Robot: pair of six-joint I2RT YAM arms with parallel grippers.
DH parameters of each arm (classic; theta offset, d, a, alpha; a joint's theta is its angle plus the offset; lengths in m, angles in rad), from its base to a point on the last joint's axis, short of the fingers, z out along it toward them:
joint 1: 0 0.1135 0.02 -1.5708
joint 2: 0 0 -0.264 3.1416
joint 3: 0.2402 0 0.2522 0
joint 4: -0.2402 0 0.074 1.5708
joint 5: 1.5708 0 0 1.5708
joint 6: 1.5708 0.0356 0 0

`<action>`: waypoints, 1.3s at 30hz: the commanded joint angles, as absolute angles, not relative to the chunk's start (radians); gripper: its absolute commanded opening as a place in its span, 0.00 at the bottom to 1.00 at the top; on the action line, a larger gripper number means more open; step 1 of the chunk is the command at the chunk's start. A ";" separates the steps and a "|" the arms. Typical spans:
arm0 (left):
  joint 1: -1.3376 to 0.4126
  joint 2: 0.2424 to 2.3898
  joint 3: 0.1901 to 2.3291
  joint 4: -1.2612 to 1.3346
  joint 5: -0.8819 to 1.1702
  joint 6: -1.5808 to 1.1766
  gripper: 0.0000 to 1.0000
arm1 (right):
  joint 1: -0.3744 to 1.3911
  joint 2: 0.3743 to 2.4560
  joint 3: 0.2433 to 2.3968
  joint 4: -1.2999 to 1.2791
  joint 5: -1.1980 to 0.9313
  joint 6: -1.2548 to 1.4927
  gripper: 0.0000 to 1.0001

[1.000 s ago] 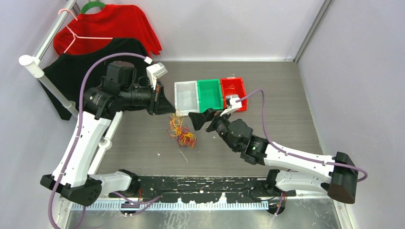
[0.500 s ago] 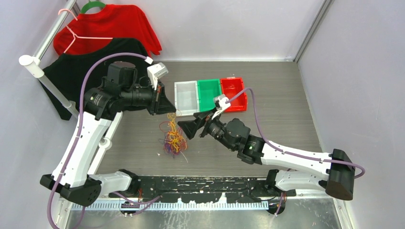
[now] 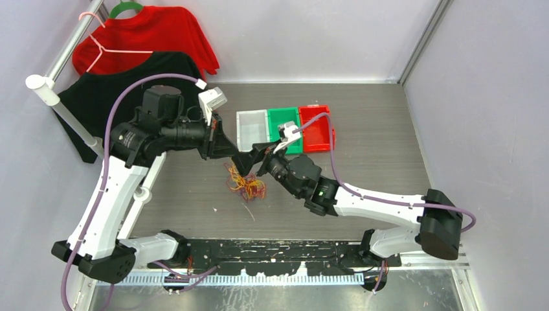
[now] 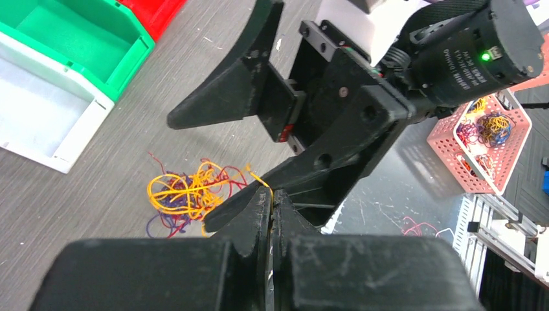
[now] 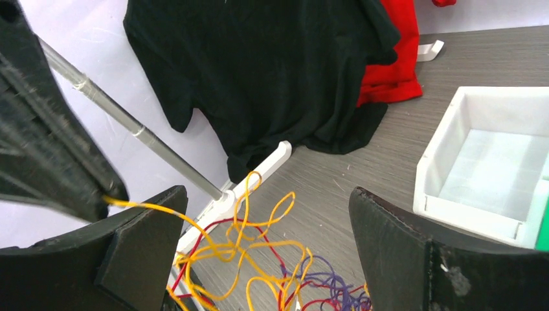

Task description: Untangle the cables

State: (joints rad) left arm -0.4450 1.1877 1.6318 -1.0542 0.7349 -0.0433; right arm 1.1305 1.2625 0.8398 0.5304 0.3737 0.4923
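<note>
now left gripper (image 4: 272, 206) pinches an orange cable (image 4: 169, 194); right gripper (image 5: 265, 197) gapes alongside

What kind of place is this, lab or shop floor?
Likely a robot lab cell: walled-in table, three bins, shirts on a rack, tangled cables as props.

The right pincer (image 5: 265, 201) is spread wide; just ahead of it the cables (image 5: 278, 282) lie tangled on the worktop (image 5: 362, 155).

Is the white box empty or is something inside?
Empty: the white plastic bin shows only its bare floor in both wrist views.
</note>
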 commanded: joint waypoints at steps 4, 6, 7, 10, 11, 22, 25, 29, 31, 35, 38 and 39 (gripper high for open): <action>-0.453 1.161 1.653 -1.052 0.809 -0.034 0.00 | 1.134 1.330 0.928 0.666 0.396 0.525 1.00; -0.454 1.162 1.656 -1.051 0.816 -0.037 0.01 | 1.134 1.359 0.937 0.690 0.391 0.554 1.00; -0.454 1.163 1.659 -1.049 0.818 -0.040 0.00 | 1.134 1.377 0.941 0.700 0.385 0.571 1.00; -0.457 1.167 1.676 -1.042 0.823 -0.049 0.00 | 1.134 1.441 0.951 0.741 0.359 0.636 1.00; -0.456 1.169 1.683 -1.041 0.822 -0.050 0.00 | 1.133 1.460 0.949 0.762 0.352 0.654 1.00; -0.458 1.223 1.778 -1.065 0.822 -0.039 0.00 | 1.138 1.561 0.920 0.829 0.444 0.724 0.93; -0.462 1.234 1.793 -1.063 0.832 -0.047 0.00 | 1.138 1.565 0.901 0.822 0.488 0.718 0.90; -0.464 1.236 1.809 -1.062 0.834 -0.043 0.00 | 1.138 1.557 0.856 0.799 0.546 0.711 0.82; -0.464 1.236 1.819 -1.063 0.830 -0.035 0.00 | 1.138 1.551 0.828 0.796 0.565 0.711 0.79; -0.465 1.254 1.878 -1.072 0.816 -0.020 0.00 | 1.138 1.532 0.789 0.780 0.586 0.704 0.78; -0.466 1.262 1.957 -1.087 0.810 -0.009 0.00 | 1.138 1.520 0.768 0.763 0.595 0.707 0.78; -0.465 1.291 1.979 -1.090 0.807 -0.006 0.00 | 1.138 1.518 0.761 0.763 0.597 0.710 0.78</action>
